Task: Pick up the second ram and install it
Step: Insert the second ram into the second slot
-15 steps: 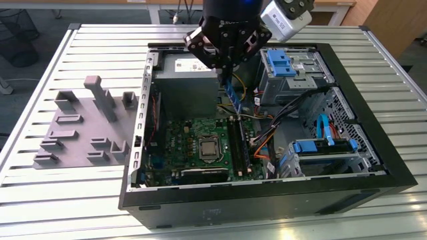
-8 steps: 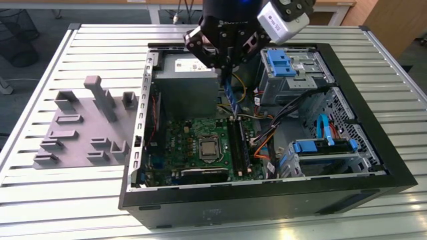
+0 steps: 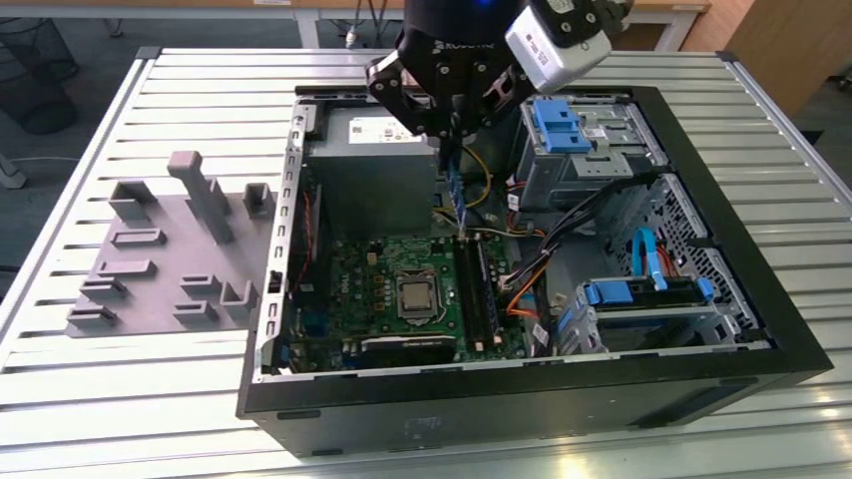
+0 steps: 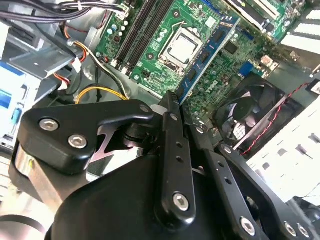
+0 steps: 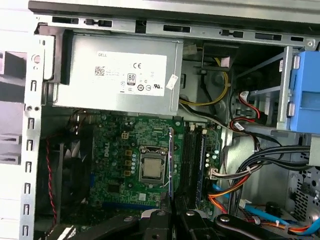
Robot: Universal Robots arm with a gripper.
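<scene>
The gripper (image 3: 449,128) hangs over the open case (image 3: 745,299), its fingers clenched on the top edge of the ram (image 3: 457,195), which stands on edge, upright, with its lower end just above the slots (image 3: 480,294) on the board (image 3: 386,289); whether it touches a slot cannot be told. In the second wrist view the black fingers (image 4: 172,150) cover the ram's near end, and the blue stick (image 4: 207,52) runs out past the processor (image 4: 182,46). In the first wrist view the ram (image 5: 170,162) shows edge-on as a thin line between the processor (image 5: 151,169) and the dark slots (image 5: 192,160), its lower end lost behind the gripper (image 5: 172,220). The arm's upper part is cut off in the exterior view. Around it stand one grey power supply (image 5: 120,75), one fan (image 4: 245,117), bundles of cables (image 5: 235,180) and blue drive brackets (image 3: 560,125). One grey tray (image 3: 167,259) with posts lies outside the case at the exterior view's left, on the slatted table (image 3: 134,399).
</scene>
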